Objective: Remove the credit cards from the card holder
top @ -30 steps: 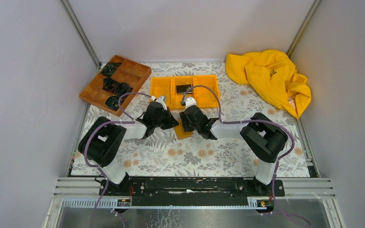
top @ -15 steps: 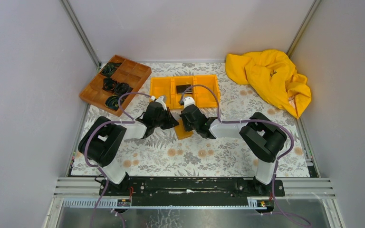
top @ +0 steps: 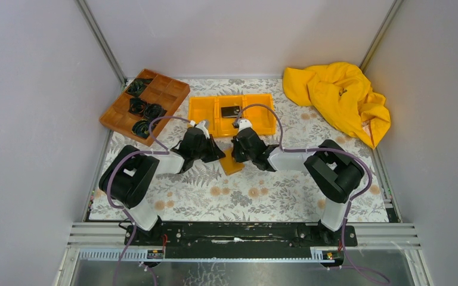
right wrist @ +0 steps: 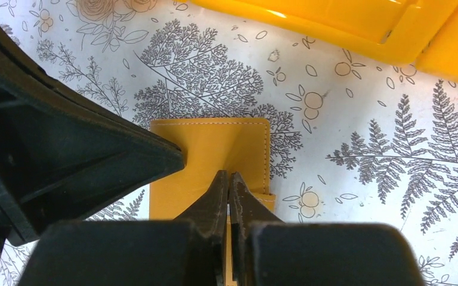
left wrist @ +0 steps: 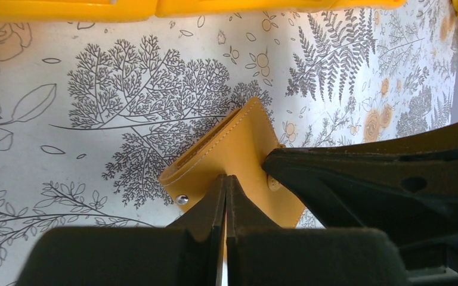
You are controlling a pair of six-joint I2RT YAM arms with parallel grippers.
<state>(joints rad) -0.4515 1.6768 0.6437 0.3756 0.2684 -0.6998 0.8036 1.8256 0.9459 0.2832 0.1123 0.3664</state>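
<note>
The holder [top: 229,165] lies on the surface [top: 286,190] just before the bin [top: 201,113], which holds a black card [top: 231,111]. The left pincer [left wrist: 225,179], pressed together, pins it. The right pincer [right wrist: 228,174] pinches its flap. The likely next move is to peel the flap open and reach any cards inside.

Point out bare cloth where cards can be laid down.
Free: the near strip between the arm bases, short of the card holder; the gap between orange bin and yellow garment. Crowded: centre, where left claw and right claw meet.
</note>
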